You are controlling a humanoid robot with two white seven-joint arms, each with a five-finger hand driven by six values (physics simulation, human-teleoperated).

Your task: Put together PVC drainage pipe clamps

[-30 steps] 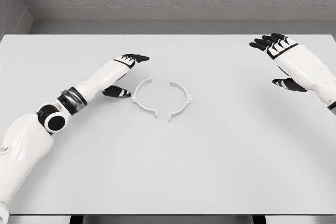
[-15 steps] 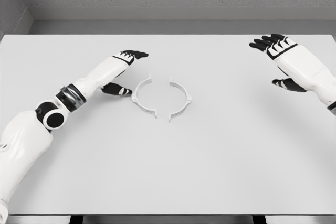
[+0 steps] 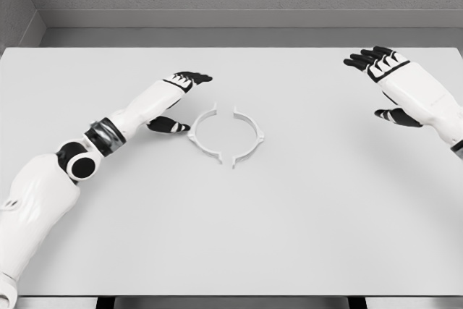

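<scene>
Two thin clamp halves [image 3: 226, 136] mid-tabletop [image 3: 231, 222]: light, stiff, slippery; pinch flanges. Left robot hand [image 3: 176, 99] open, touching; right robot hand [image 3: 383, 81] open, far.

The left arm reaches in from the near left, its hand [image 3: 176, 99] flat, fingers stretched far-right and thumb splayed near. The right hand [image 3: 387, 77] hovers at the far right, fingers spread, pointing left.
</scene>
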